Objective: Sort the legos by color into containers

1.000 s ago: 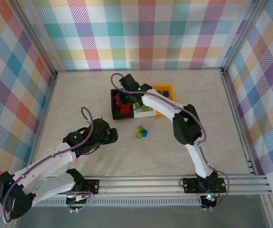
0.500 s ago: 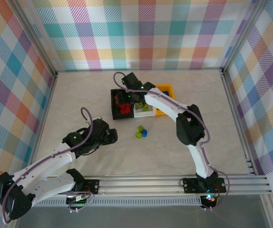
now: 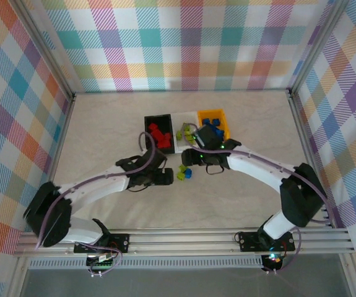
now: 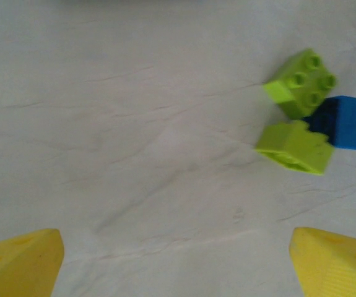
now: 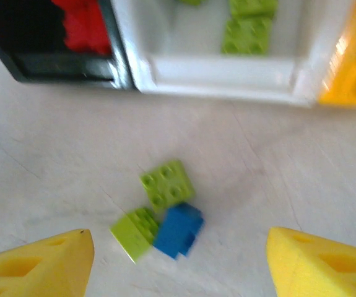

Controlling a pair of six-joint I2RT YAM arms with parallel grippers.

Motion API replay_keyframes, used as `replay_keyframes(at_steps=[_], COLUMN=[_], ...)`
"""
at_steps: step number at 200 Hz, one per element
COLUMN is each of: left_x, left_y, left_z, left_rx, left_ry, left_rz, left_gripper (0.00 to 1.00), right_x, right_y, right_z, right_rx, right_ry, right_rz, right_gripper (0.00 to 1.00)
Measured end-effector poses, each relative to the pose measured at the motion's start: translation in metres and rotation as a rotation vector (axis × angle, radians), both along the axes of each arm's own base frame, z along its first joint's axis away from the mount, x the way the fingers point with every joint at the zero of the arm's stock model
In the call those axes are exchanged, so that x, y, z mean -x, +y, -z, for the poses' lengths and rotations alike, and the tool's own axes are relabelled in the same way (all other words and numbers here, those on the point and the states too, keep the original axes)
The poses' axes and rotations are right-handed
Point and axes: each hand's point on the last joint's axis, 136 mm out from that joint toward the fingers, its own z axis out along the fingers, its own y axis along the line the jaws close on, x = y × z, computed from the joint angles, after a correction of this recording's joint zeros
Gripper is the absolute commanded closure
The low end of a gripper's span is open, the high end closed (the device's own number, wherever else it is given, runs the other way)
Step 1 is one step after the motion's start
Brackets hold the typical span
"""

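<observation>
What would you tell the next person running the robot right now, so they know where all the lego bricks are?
Left gripper: open, empty, over the table near the loose bricks.
Right gripper: open, empty, just in front of the bins.
Done: red bricks in the black bin, lime green bricks in the white bin, blue bricks in the orange-yellow bin.
Left: a loose cluster on the table, two lime green bricks for the white bin and one blue brick for the orange-yellow bin.
</observation>
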Motion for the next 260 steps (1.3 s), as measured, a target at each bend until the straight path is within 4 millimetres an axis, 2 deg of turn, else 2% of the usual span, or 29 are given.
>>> replay_keyframes(at_steps=[16,32,66,86,101,125,146,176,197,230,260], left_x=[-0.008,-0.016,-0.022,-0.018,-0.017,-0.015,-0.017,-0.022,-0.025,-0.025,-0.027], left_y=[-0.025,-0.043,-0.072,-0.082,-0.084,-0.078,-0.074,-0.074,-0.075,-0.076,-0.077], left_z=[0.004,0.01,0.02,0.024,0.031,0.045,0.052,0.052,0.051,0.052,0.052], left_rx=[0.02,0.025,-0.006,-0.04,-0.07,-0.131,-0.177,-0.203,-0.209,-0.216,-0.214], left_ry=[0.008,0.023,0.036,0.049,0.06,0.085,0.093,0.077,0.065,0.059,0.052], left_rz=[0.039,0.062,0.135,0.185,0.206,0.22,0.225,0.239,0.247,0.269,0.269], left_gripper=[0.06,0.09,0.12,0.19,0.25,0.26,0.32,0.44,0.48,0.61,0.68], right_x=[0.01,0.016,0.016,0.015,0.013,0.012,0.012,0.011,0.013,0.015,0.015], right_y=[-0.015,-0.026,-0.046,-0.055,-0.059,-0.062,-0.064,-0.067,-0.068,-0.069,-0.07], right_z=[0.004,-0.001,-0.013,-0.016,-0.018,-0.024,-0.026,-0.029,-0.028,-0.027,-0.027], right_rx=[0.005,-0.01,-0.039,-0.048,-0.053,-0.065,-0.073,-0.08,-0.083,-0.083,-0.085], right_ry=[0.005,-0.006,-0.042,-0.054,-0.062,-0.076,-0.085,-0.091,-0.091,-0.091,-0.09], right_rz=[0.022,0.047,0.098,0.122,0.136,0.147,0.152,0.16,0.163,0.164,0.166], right_gripper=[0.26,0.26,0.26,0.26,0.25,0.26,0.25,0.25,0.25,0.25,0.25])
